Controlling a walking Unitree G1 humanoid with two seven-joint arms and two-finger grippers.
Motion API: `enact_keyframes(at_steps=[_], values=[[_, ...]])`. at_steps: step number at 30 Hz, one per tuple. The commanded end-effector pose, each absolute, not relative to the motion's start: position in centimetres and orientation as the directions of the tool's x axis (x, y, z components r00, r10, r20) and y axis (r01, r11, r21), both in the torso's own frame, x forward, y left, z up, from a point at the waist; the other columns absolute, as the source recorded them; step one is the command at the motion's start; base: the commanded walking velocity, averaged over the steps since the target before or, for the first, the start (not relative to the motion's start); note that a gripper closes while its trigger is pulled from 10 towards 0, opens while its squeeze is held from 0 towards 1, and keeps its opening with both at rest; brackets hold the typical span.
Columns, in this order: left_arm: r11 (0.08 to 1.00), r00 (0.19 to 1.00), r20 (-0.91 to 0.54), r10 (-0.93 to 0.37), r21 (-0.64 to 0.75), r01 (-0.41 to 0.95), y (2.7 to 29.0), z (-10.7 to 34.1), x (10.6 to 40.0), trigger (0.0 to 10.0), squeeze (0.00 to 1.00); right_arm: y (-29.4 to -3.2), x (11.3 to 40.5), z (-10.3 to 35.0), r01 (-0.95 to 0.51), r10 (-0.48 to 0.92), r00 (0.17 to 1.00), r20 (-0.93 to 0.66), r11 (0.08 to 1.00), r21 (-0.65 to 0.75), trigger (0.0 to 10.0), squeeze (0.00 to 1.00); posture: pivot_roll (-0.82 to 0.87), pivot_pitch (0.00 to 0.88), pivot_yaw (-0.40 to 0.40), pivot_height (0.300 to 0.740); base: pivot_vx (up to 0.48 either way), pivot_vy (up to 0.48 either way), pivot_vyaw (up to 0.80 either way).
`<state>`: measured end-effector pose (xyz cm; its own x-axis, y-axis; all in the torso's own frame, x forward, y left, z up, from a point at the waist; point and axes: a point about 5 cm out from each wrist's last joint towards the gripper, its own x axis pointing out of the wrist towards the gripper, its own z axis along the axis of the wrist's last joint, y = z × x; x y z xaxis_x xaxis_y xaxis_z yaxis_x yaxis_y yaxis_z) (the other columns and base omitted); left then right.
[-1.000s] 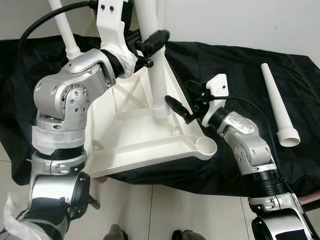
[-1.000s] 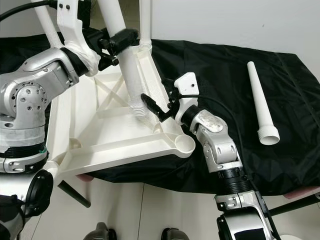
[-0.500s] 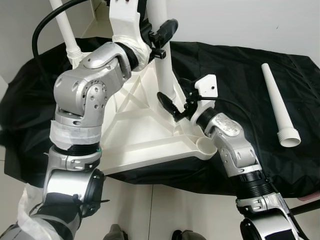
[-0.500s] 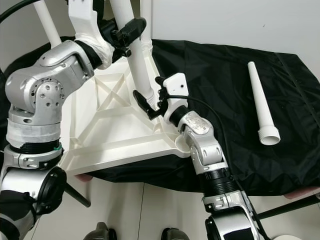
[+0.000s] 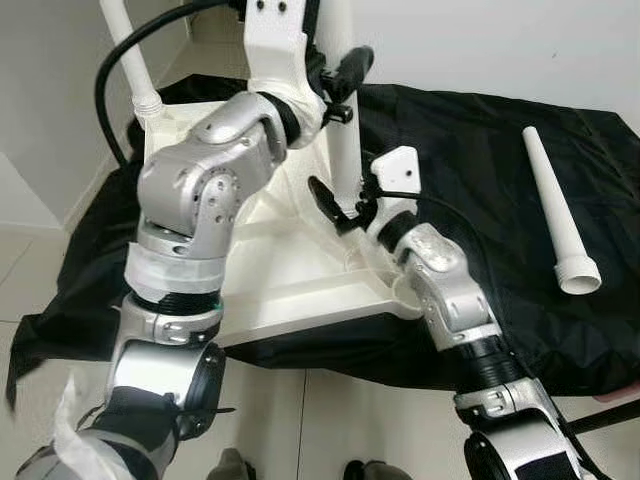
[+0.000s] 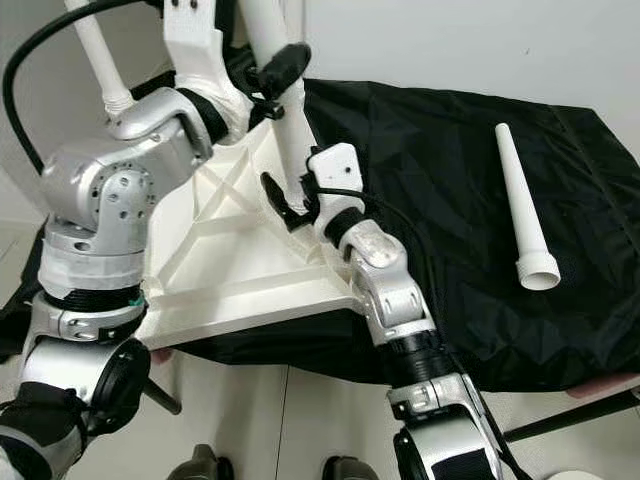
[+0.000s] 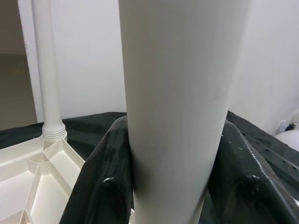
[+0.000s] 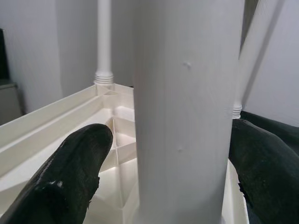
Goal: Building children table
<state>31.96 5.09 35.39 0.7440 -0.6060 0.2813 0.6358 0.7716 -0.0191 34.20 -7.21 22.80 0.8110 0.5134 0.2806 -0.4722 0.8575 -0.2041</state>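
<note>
Left gripper (image 5: 345,75) clamps the white table leg (image 5: 346,160) standing on the upturned tabletop (image 5: 270,280); right gripper (image 5: 340,205), jaws open, straddles its base. A tilted leg could cross-thread or slip.

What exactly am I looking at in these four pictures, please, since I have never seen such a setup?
A humanoid robot with two silver arms is assembling a child's table. The two wide pictures come from its head camera, looking down. The other two come from cameras on its wrists. An upside-down white tabletop lies on a black cloth. The left gripper clamps a white table leg high up. The right gripper straddles the same leg near its base, fingers apart. A spare leg lies on the cloth to the right.
</note>
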Motion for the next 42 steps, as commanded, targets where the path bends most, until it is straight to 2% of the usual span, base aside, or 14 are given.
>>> enact_keyframes(at_steps=[1, 18, 19, 21, 22, 23, 24, 40, 41, 42], values=[[0.767, 0.723, 0.324, -0.610, 0.011, 0.642, 4.7, 36.5, 31.5, 10.0, 0.00, -6.8, 34.3, 22.6, -0.469, 0.513, 0.814, 0.272, 0.857, -0.214, 10.0, 0.00, -0.01, 0.062, 0.007, 0.740, 0.000, 0.000, 0.00], [0.757, 0.710, 0.337, -0.618, 0.012, 0.654, 3.5, 36.9, 31.0, 10.0, 0.00, -5.7, 35.5, 23.2, -0.396, 0.441, 0.853, 0.277, 0.895, -0.206, 10.0, 0.00, 0.00, 0.066, 0.002, 0.740, 0.000, 0.000, 0.00], [0.757, 0.711, 0.334, -0.619, 0.012, 0.653, 3.4, 36.8, 31.1, 10.0, 0.00, -5.7, 35.7, 23.5, -0.387, 0.436, 0.852, 0.291, 0.897, -0.213, 6.4, 0.00, 0.00, 0.065, 0.002, 0.740, 0.000, 0.000, 0.00], [0.757, 0.711, 0.334, -0.619, 0.012, 0.653, 3.4, 36.8, 31.1, 10.0, 0.00, -5.7, 35.7, 23.5, -0.387, 0.436, 0.852, 0.291, 0.897, -0.213, 6.4, 0.00, 0.00, 0.065, 0.002, 0.740, 0.000, 0.000, 0.00], [0.757, 0.711, 0.333, -0.619, 0.013, 0.653, 3.3, 36.8, 31.1, 10.0, 0.00, -5.8, 35.8, 23.6, -0.385, 0.434, 0.852, 0.293, 0.898, -0.212, 1.5, 0.00, 0.00, 0.065, 0.001, 0.740, 0.000, 0.000, 0.00], [0.757, 0.711, 0.333, -0.619, 0.013, 0.653, 3.3, 36.8, 31.1, 10.0, 0.00, -5.8, 35.8, 23.6, -0.385, 0.434, 0.852, 0.293, 0.898, -0.212, 1.5, 0.00, 0.00, 0.065, 0.001, 0.740, 0.000, 0.000, 0.00], [0.757, 0.711, 0.331, -0.620, 0.014, 0.653, 3.2, 36.8, 31.2, 10.0, 0.00, -5.9, 35.9, 23.7, -0.381, 0.431, 0.853, 0.296, 0.900, -0.211, 0.0, 0.00, 0.00, 0.065, 0.000, 0.740, 0.000, 0.000, 0.00], [0.750, 0.694, 0.341, -0.634, 0.050, 0.660, 2.9, 36.9, 31.2, 10.0, 0.00, -6.4, 36.3, 23.9, -0.349, 0.393, 0.868, 0.302, 0.917, -0.190, 0.0, 0.00, 0.00, 0.067, 0.004, 0.740, 0.000, 0.000, 0.00], [0.727, 0.679, 0.347, -0.647, 0.012, 0.687, 2.9, 36.7, 31.1, 10.0, 1.00, -6.4, 36.4, 23.9, -0.349, 0.387, 0.872, 0.300, 0.921, -0.175, 10.0, 0.00, 0.00, 0.071, 0.004, 0.740, 0.000, 0.000, 0.00], [0.727, 0.679, 0.347, -0.647, 0.012, 0.687, 2.9, 36.7, 31.1, 10.0, 1.00, -6.4, 36.4, 23.9, -0.349, 0.387, 0.872, 0.300, 0.921, -0.175, 10.0, 0.00, 0.00, 0.071, 0.004, 0.740, 0.000, 0.000, 0.00]])
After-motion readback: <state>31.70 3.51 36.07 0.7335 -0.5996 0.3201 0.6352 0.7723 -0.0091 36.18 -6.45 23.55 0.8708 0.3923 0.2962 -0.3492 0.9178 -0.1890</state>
